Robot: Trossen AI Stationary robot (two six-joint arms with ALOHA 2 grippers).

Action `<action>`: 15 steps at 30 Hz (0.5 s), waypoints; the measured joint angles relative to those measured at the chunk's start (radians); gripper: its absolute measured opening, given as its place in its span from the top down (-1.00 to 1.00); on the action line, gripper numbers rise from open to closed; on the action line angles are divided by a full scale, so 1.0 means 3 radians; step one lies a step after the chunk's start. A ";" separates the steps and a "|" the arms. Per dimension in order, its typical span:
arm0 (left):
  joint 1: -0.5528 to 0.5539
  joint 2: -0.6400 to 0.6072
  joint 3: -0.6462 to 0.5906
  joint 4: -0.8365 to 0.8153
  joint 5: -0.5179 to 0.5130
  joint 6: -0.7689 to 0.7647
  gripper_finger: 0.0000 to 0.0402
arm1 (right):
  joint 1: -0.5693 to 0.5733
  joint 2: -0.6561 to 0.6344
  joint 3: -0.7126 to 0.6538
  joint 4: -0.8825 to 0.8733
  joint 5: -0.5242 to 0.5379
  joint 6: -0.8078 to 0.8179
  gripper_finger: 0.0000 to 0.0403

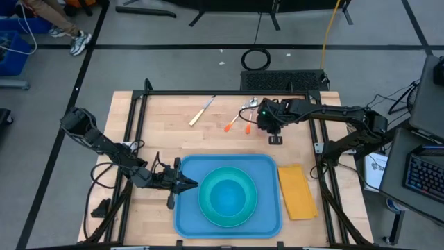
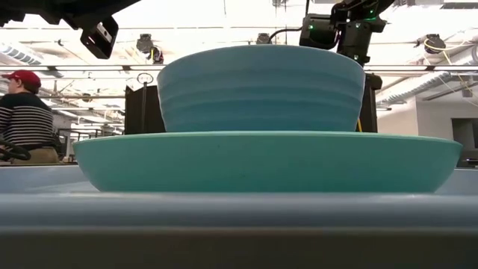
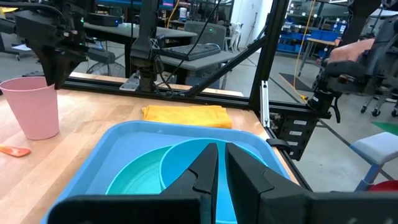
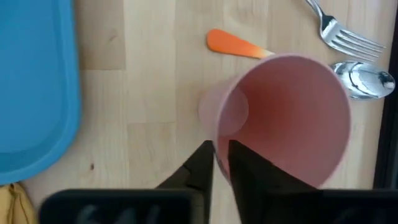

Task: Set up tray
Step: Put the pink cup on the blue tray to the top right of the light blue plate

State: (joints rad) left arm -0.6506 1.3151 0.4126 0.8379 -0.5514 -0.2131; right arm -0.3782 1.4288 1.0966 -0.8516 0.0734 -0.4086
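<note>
The blue tray [image 1: 267, 167] lies at the table's near middle. It carries a round turquoise plate [image 1: 208, 212] with a turquoise bowl [image 1: 229, 194] on it. My left gripper [image 1: 189, 185] reaches level over the tray's left rim [image 3: 99, 162], pointing at the plate, its fingers shut to a slit. A pink cup [image 4: 292, 118] stands upright on the wood toward the table's far right, hidden under my right gripper [image 1: 272, 125] in the high view. My right gripper [image 4: 221, 162] is shut on the cup. My left gripper: its fingertips [image 3: 208, 155] touch neither the tray nor the plate, but are clear above them. My right gripper holds the pink cup by its rim [image 4: 239, 146], the wall between its two fingers, one outside and one over the opening. The fingers come from above, pointing down. The cup's base stays on the table [image 3: 34, 134].
A yellow-orange napkin [image 1: 297, 191] lies right of the tray. An orange-handled fork [image 4: 348, 31] and spoon [image 4: 364, 78] lie just beyond the cup, and a knife [image 1: 201, 111] lies farther left. A black frame [image 1: 208, 92] borders the table. A person [image 2: 26, 112] sits in the room beyond.
</note>
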 joint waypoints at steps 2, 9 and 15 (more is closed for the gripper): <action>0.0000 0.0000 0.0000 0.0000 0.0000 0.0000 0.84 | -0.0003 0.0000 0.0000 0.0011 0.0004 -0.0025 0.96; 0.0000 0.0000 0.0000 -0.0001 0.0000 0.0000 0.84 | -0.0003 0.0000 0.0000 0.0064 0.0021 -0.0068 0.99; 0.0000 0.0001 0.0000 -0.0020 0.0000 0.0000 0.84 | 0.0028 0.0000 0.0000 -0.0018 0.0125 -0.0075 0.99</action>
State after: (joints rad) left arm -0.6506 1.3153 0.4126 0.8318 -0.5514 -0.2131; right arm -0.3697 1.4288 1.0966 -0.8569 0.1109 -0.4312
